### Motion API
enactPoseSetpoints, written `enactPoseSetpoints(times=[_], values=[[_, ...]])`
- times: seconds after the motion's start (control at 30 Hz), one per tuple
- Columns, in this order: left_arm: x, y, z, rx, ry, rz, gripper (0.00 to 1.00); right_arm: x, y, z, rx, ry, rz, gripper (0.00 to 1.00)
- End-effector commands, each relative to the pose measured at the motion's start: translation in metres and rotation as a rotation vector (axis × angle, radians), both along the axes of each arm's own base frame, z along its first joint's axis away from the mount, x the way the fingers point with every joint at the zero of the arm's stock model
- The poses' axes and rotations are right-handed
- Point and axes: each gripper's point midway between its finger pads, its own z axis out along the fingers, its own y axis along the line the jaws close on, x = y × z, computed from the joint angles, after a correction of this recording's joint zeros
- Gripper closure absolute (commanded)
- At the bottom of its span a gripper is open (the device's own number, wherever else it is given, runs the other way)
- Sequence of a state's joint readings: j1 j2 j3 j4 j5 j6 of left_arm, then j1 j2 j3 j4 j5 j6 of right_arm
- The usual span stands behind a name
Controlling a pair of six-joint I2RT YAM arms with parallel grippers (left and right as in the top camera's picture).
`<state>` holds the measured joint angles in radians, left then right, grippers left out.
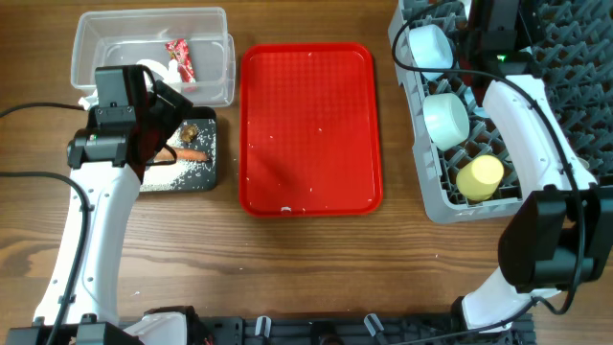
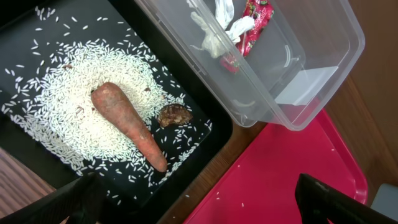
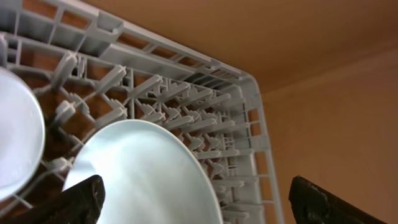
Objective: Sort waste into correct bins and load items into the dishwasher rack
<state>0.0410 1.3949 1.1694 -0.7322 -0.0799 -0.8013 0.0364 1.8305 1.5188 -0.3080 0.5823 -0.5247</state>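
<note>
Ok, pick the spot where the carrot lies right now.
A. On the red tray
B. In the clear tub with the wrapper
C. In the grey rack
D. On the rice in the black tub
D: the left wrist view shows the carrot lying on the spread of rice inside the black tub, next to the brown scrap.

My tally. Black tub [image 2: 87, 15]: loose rice [image 2: 74, 118], carrot [image 2: 127, 124], brown scrap [image 2: 174, 115]. Clear tub [image 2: 323, 56]: red wrapper [image 2: 255, 22], tissue [image 2: 214, 28]. Grey rack [image 1: 436, 187]: two pale bowls [image 1: 445, 118], yellow cup [image 1: 479, 177], pale blue plate.
</note>
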Motion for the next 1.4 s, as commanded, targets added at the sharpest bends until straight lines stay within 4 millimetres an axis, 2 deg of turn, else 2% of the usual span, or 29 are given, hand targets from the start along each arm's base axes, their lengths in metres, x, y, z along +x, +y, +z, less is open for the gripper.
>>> enactPoseSetpoints(times=[0.0,0.1,0.13,0.17,0.23,0.33,0.43,0.53,0.63,0.7,0.77,0.87,0.97,1.03,1.13,1.27,1.37], values=[[0.000,-0.001,-0.002,0.007,0.006,-0.008,0.00,-0.013,0.016,0.055,0.212,-0.197,0.001,0.00],[0.000,-0.001,-0.002,0.007,0.006,-0.008,0.00,-0.038,0.046,0.106,0.399,-0.294,0.130,0.00],[0.000,-0.001,-0.002,0.007,0.006,-0.008,0.00,-0.051,0.064,0.124,0.469,-0.314,0.215,0.01],[0.000,-0.001,-0.002,0.007,0.006,-0.008,0.00,-0.073,0.088,0.148,0.569,-0.329,0.333,0.00],[0.000,-0.001,-0.002,0.007,0.006,-0.008,0.00,-0.094,0.107,0.164,0.657,-0.330,0.422,0.00],[0.000,-0.001,-0.002,0.007,0.006,-0.008,0.00,-0.128,0.135,0.177,0.764,-0.287,0.551,0.00],[0.000,-0.001,-0.002,0.007,0.005,-0.008,0.00,-0.152,0.141,0.182,0.790,-0.261,0.582,0.00],[0.000,-0.001,-0.002,0.007,0.006,-0.008,0.00,-0.174,0.142,0.178,0.821,-0.220,0.563,0.00],[0.000,-0.001,-0.002,0.007,0.006,-0.008,0.00,-0.191,0.155,0.162,1.033,-0.126,0.483,0.00],[0.000,-0.001,-0.002,0.007,0.006,-0.008,0.00,-0.193,0.155,0.152,1.070,-0.085,0.436,0.00],[0.000,-0.001,-0.002,0.007,0.006,-0.008,0.00,-0.191,0.142,0.136,1.034,-0.059,0.344,0.00],[0.000,-0.001,-0.002,0.007,0.006,-0.008,0.00,-0.198,0.138,0.118,1.027,0.009,0.282,0.00],[0.000,-0.001,-0.002,0.007,0.006,-0.008,0.00,-0.196,0.126,0.116,0.957,-0.010,0.250,0.00],[0.000,-0.001,-0.002,0.007,0.006,-0.008,0.00,-0.188,0.115,0.122,0.872,-0.065,0.259,0.00],[0.000,-0.001,-0.002,0.007,0.006,-0.008,0.00,-0.185,0.112,0.134,0.802,-0.163,0.334,0.00],[0.000,-0.001,-0.002,0.007,0.006,-0.008,0.00,-0.194,0.112,0.123,0.779,-0.272,0.387,0.00],[0.000,-0.001,-0.002,0.007,0.006,-0.008,0.00,-0.203,0.113,0.118,0.751,-0.454,0.471,0.00]])
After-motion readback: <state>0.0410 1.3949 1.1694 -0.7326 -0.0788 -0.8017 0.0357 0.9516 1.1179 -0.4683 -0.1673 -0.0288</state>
